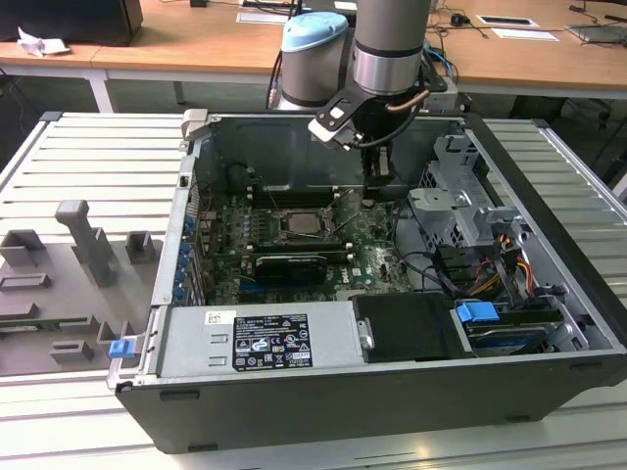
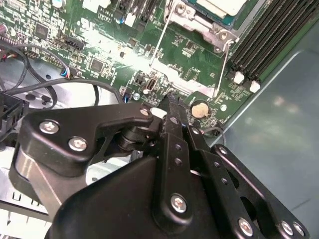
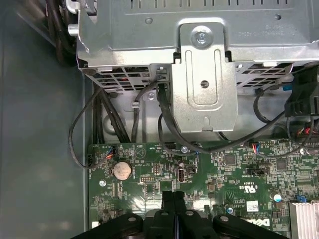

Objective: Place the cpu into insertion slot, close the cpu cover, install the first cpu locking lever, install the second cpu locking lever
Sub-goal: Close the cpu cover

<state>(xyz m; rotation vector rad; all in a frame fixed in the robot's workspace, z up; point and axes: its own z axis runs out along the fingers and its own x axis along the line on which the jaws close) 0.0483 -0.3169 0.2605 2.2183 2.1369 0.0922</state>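
The gripper (image 3: 173, 195), its fingers pressed together and holding nothing, hangs near the insertion slot (image 1: 305, 224), where the cpu (image 2: 219, 5) lies seated. I judge the closed tips should meet the wire locking lever (image 2: 158, 42) low and press steadily, without slipping onto the board

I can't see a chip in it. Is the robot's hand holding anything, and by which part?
Nothing is held: the black metal hand is shut empty above the green circuit board.
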